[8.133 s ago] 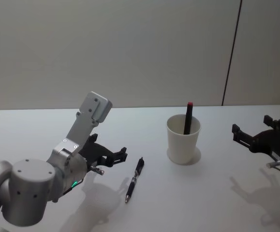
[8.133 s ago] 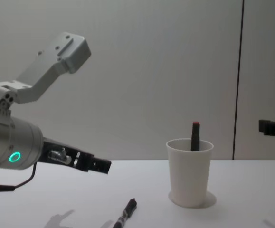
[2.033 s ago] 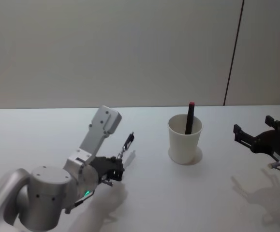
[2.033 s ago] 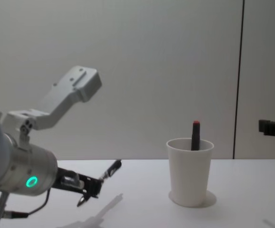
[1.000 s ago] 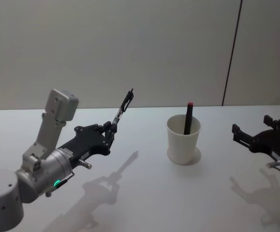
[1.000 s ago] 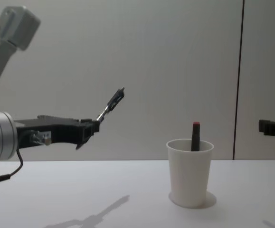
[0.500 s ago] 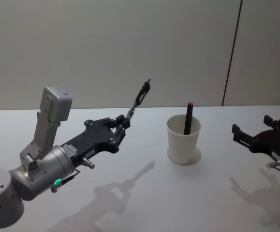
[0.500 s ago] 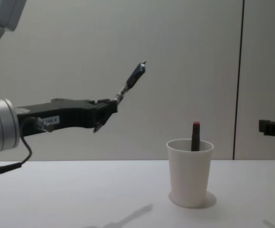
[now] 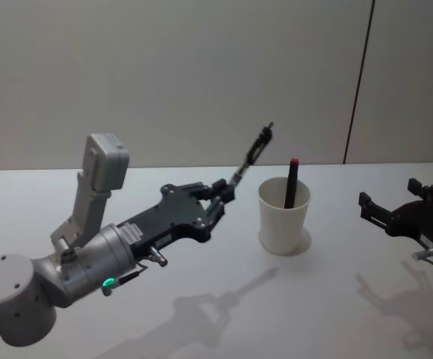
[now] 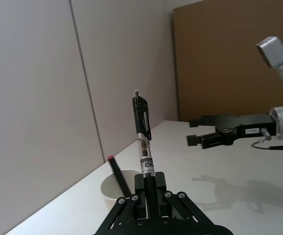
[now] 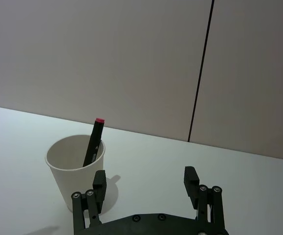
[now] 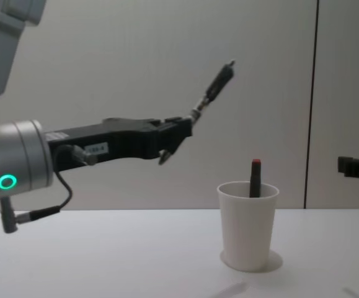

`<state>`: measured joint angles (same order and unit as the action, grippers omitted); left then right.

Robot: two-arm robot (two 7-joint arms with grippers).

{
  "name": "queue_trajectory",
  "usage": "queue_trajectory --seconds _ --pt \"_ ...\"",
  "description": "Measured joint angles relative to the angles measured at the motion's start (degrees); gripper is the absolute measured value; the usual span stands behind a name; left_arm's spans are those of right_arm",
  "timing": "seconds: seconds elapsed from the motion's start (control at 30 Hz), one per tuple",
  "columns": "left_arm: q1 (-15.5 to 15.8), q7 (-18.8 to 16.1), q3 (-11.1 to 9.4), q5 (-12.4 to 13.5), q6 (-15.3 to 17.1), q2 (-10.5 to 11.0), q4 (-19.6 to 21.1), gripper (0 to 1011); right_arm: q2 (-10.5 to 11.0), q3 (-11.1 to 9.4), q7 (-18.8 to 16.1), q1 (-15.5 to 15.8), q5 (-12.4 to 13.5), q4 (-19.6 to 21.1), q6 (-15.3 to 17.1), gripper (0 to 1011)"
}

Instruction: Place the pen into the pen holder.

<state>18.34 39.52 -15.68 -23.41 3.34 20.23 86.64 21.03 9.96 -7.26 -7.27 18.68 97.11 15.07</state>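
My left gripper [image 9: 222, 190] is shut on the lower end of the pen [image 9: 252, 153], a clear-barrelled pen with a black clip. It holds the pen high above the table, tilted up and toward the pen holder [image 9: 283, 221]. In the chest view the pen [image 12: 215, 85] hangs above and left of the white cup [image 12: 248, 226], apart from it. A black marker with a red cap [image 9: 291, 183] leans inside the cup. My right gripper [image 9: 388, 196] rests open to the right of the cup, with nothing between its fingers [image 11: 99, 183].
The white table [image 9: 336, 299] spreads around the cup, bare apart from the arms' shadows. A plain wall with a dark vertical seam [image 9: 357, 82] stands close behind the table.
My left arm has carried the pen up and to the right, closer to the cup. Earlier it lifted the pen off the table. The right arm has not moved.
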Motion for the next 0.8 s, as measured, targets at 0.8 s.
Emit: queue_trajectory --seconds 0.8 --pt "2.86 7.57 -3.85 3.83 0.06 -2.88 -3.1 135 0.0 0.0 0.0 0.0 0.0 0.0 0.0 1001"
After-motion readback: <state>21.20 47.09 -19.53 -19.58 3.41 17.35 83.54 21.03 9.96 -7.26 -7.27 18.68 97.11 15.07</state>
